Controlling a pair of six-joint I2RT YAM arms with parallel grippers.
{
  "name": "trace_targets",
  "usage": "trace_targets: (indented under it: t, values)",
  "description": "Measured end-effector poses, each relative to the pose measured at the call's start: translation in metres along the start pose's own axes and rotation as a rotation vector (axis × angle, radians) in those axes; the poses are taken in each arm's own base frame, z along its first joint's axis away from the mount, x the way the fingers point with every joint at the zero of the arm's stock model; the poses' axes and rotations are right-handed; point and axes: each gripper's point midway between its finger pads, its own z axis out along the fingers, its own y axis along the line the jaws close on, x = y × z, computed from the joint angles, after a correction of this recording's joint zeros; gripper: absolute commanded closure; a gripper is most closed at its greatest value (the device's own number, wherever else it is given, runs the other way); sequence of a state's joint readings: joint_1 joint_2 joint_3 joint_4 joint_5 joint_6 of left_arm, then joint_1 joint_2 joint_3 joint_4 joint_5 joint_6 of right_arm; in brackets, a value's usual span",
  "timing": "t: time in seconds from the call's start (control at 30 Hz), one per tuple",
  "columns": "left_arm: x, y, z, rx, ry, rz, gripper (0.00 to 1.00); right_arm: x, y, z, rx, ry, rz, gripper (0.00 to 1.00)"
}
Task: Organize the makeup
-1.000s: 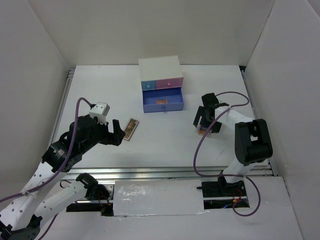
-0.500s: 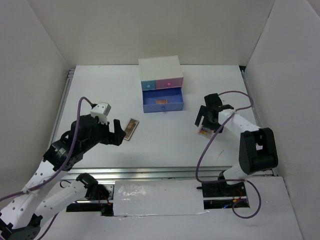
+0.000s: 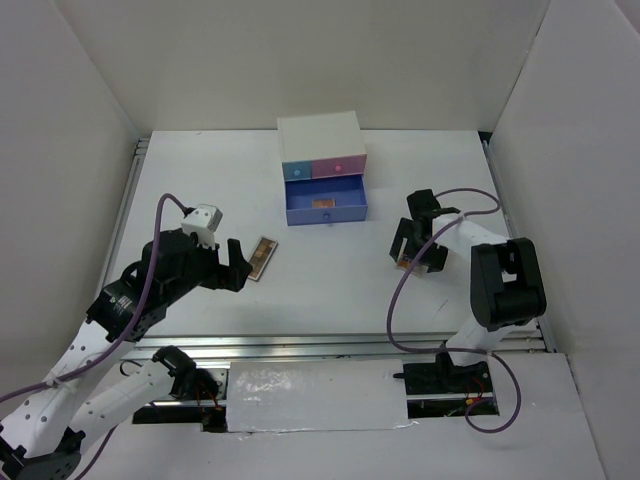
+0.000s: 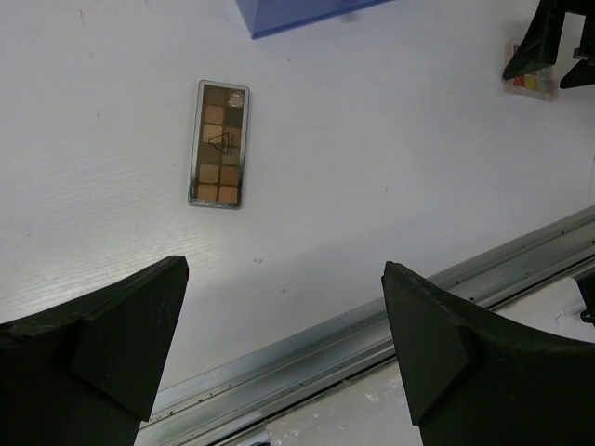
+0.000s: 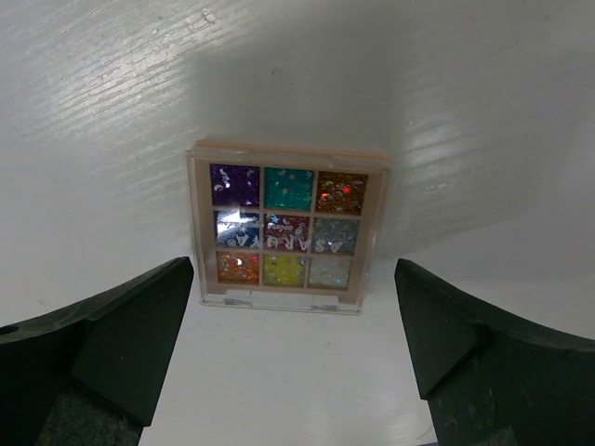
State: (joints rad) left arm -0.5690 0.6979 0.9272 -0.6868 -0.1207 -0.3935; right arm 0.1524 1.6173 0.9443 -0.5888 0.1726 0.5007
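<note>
We log the right gripper (image 3: 418, 244) shifted slightly, jaws released, multicolour palette (image 5: 286, 228) centred ahead between them, seemingly lined up for a pick. Left gripper (image 4: 284, 344): likewise slack, empty, brown palette (image 4: 220, 142) ahead.

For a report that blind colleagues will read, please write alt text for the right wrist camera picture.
A square multicolour glitter palette, with nine pans in a three-by-three grid, lies flat on the white table. It sits centred between the two black fingers of the open right gripper, which frame the bottom corners of the picture.
</note>
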Motion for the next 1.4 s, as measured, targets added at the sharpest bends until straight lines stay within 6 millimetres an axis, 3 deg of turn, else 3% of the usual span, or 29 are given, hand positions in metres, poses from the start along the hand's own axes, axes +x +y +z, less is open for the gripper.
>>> trace_targets:
  t: [0.1,0.2,0.33,0.43,0.6,0.73,0.97,1.03,1.1,1.17,1.27,1.4]
  values:
    - [0.0,-0.001,0.0,0.003,0.0,0.0,0.0,0.004,0.003,0.005,-0.009,0.031,-0.016,0.05]
    - [0.0,-0.001,0.0,0.005,0.0,0.0,0.01,0.006,0.006,0.008,-0.02,0.058,-0.033,0.15]
    - [0.0,-0.001,-0.001,0.007,-0.001,0.0,0.01,0.004,0.006,0.008,-0.037,0.083,-0.042,0.47]
    - [-0.001,-0.001,-0.003,0.01,-0.01,-0.001,0.01,0.004,0.007,0.008,-0.057,0.092,-0.042,0.58]
    - [-0.002,-0.001,-0.004,0.012,-0.017,-0.001,0.01,0.004,0.02,0.003,-0.118,0.096,-0.052,0.63]
    - [-0.001,-0.001,-0.002,0.008,-0.008,0.0,0.01,-0.011,0.065,-0.023,-0.202,0.025,-0.133,0.62]
    - [-0.001,0.004,0.001,-0.024,-0.004,-0.001,0.01,-0.08,0.218,-0.121,-0.449,-0.295,-0.317,0.62]
    - [-0.001,0.006,0.001,-0.033,-0.007,-0.002,0.01,-0.095,0.249,-0.133,-0.483,-0.355,-0.336,0.62]
    - [-0.002,0.007,0.0,-0.041,-0.012,-0.003,0.01,-0.111,0.268,-0.131,-0.483,-0.394,-0.343,0.61]
    - [-0.003,0.009,0.0,-0.051,-0.02,-0.005,0.01,-0.121,0.276,-0.114,-0.454,-0.409,-0.35,0.59]
    - [-0.004,0.011,-0.001,-0.061,-0.028,-0.007,0.01,-0.117,0.275,-0.082,-0.396,-0.379,-0.38,0.54]
    - [-0.005,0.014,-0.001,-0.079,-0.03,-0.007,0.01,-0.113,0.271,-0.059,-0.355,-0.356,-0.411,0.48]
